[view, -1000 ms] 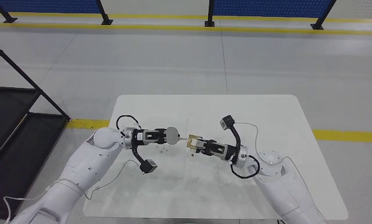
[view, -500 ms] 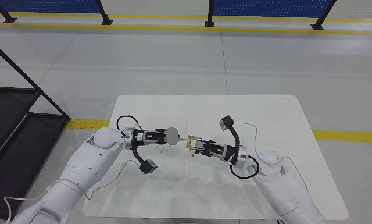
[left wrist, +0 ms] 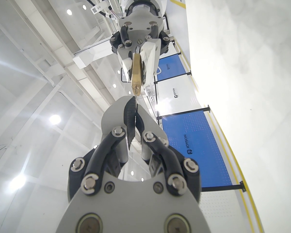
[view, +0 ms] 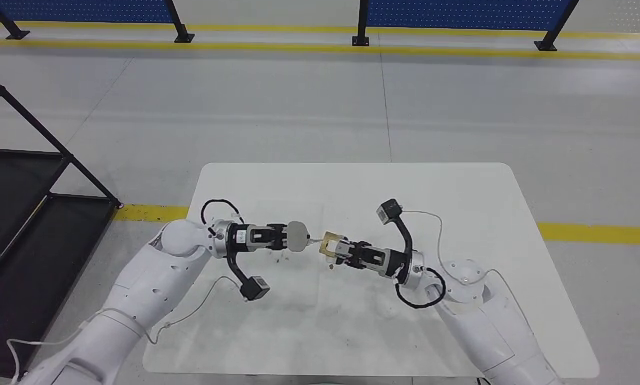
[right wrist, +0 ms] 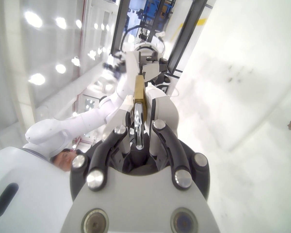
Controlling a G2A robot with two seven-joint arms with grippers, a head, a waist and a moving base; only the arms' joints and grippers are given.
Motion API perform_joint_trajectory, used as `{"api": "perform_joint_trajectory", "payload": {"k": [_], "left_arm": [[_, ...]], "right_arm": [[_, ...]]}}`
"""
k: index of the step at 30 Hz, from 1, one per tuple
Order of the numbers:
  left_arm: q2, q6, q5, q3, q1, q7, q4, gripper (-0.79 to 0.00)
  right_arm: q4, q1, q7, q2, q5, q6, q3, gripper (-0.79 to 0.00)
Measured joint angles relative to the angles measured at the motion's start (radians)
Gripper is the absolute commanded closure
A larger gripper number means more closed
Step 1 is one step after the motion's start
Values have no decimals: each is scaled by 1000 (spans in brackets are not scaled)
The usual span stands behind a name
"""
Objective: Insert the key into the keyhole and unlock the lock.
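Table [view: 450, 195], top view: left gripper [view: 299, 235] and right gripper [view: 334, 248] face each other above it, thin key [view: 316, 242] bridging them.
Key, left wrist view: left gripper clenched on it, blade tip meeting the keyhole [left wrist: 135, 89] of the brass lock [left wrist: 136, 70].
Lock, right wrist view: right gripper clamped on its body, shiny shackle [right wrist: 138, 122] lying back toward the wrist.

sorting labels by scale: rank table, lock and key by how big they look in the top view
1. table, by far largest
2. lock, a small brass block
3. key, a thin sliver beside the lock
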Motion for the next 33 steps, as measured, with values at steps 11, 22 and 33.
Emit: {"api": "perform_joint_trajectory", "payload": {"k": [11, 22, 33], "left_arm": [[2, -10, -5, -6, 3, 39, -7, 0], [7, -51, -12, -7, 3, 83, -30, 0], [12, -74, -24, -2, 2, 107, -40, 0]], "right_arm": [[-2, 10, 53, 7, -7, 18, 11, 0], [24, 42, 172, 12, 45, 30, 17, 0], [39, 74, 235, 15, 55, 37, 12, 0]]}}
